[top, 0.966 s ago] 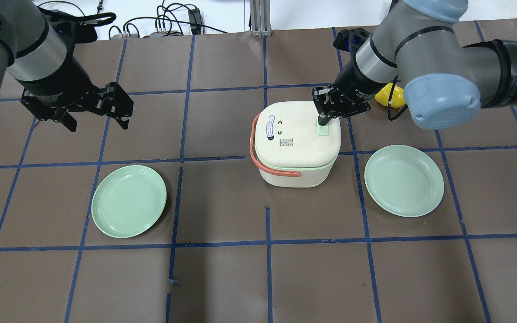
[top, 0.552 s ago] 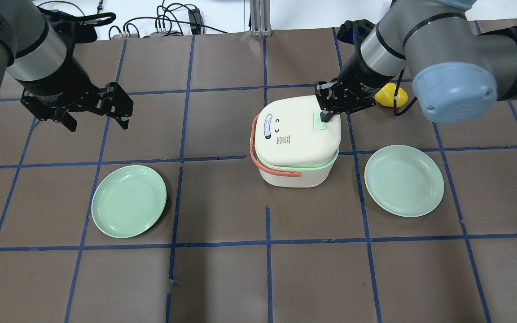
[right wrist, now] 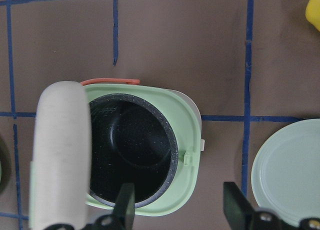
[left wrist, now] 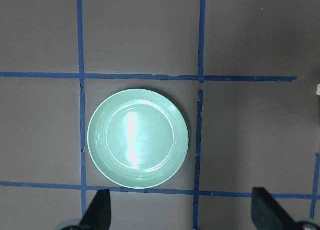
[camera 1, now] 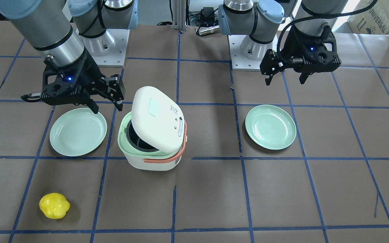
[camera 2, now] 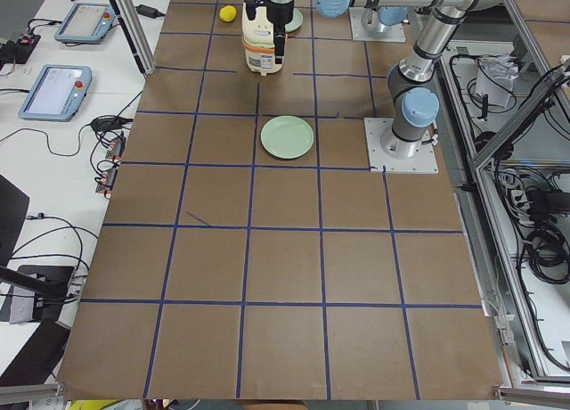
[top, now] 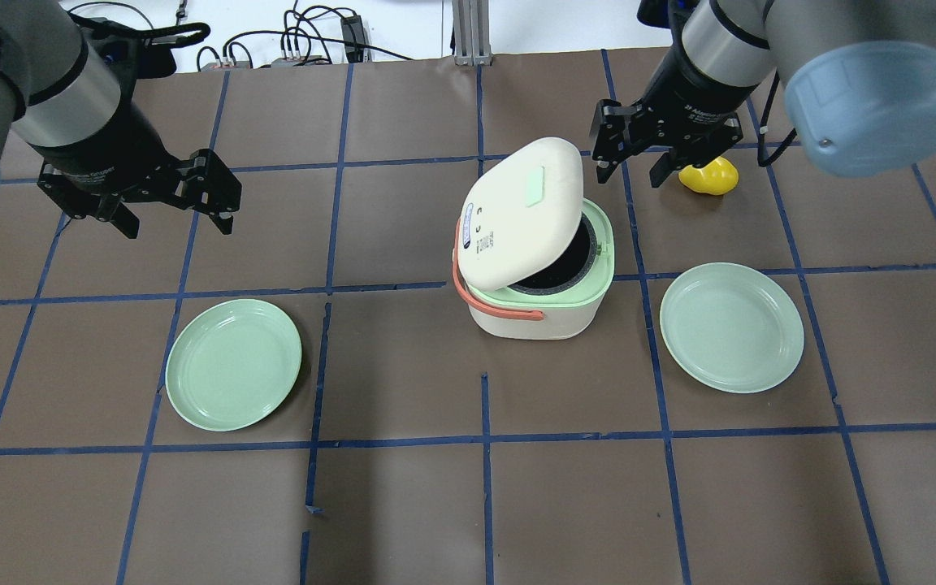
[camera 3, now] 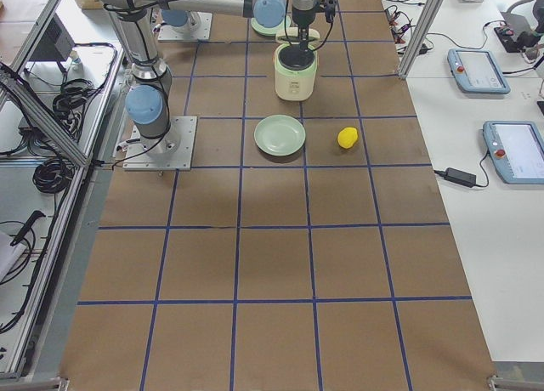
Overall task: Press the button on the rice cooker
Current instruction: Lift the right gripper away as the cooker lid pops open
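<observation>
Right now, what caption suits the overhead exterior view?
Rice cooker, lid open; right gripper open beyond it; green plates on both sides.

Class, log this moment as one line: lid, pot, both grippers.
rice cooker lid: raised | inner pot: exposed | right gripper: open, clear of lid | left gripper: open, empty

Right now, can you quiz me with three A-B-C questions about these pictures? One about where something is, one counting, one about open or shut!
1. The rice cooker's lid is: A shut flat; B popped open, tilted; C taken off.
2. How many green plates? A one; B two; C four.
3. Where is the yellow toy? A on a plate; B inside the cooker; C alone on the table.
Answers: B, the dark inner pot shows under the raised lid; B, one plate lies on each side of the cooker; C, it sits on bare brown table, touching nothing.
</observation>
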Motion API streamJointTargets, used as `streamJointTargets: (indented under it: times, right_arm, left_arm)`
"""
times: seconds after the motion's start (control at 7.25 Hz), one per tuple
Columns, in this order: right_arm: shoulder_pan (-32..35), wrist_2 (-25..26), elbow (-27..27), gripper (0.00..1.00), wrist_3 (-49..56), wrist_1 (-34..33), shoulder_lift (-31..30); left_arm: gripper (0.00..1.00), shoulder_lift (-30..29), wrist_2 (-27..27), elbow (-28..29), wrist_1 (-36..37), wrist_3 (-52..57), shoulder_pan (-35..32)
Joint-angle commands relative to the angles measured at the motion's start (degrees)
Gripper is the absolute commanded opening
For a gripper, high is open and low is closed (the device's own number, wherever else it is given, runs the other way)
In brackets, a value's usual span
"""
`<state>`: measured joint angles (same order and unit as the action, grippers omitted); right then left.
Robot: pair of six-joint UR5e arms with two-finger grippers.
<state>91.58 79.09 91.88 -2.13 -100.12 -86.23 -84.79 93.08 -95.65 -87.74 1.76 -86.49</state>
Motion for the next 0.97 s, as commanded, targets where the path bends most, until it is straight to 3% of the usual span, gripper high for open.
streamJointTargets:
  times: [0.0,0.83]
  right_arm:
    - [-0.08,3.87,-2.31,1.00,-1.21,2.47,-0.78]
    - [-1.84,7.40,-6.80,0.99,-5.79,6.43,-1.66]
  left_arm:
    - [1.00,-0.02,0.00,0.02,0.02,0.00,0.00]
    - [1.00,-0.02,0.00,0.02,-0.07,0.00,0.00]
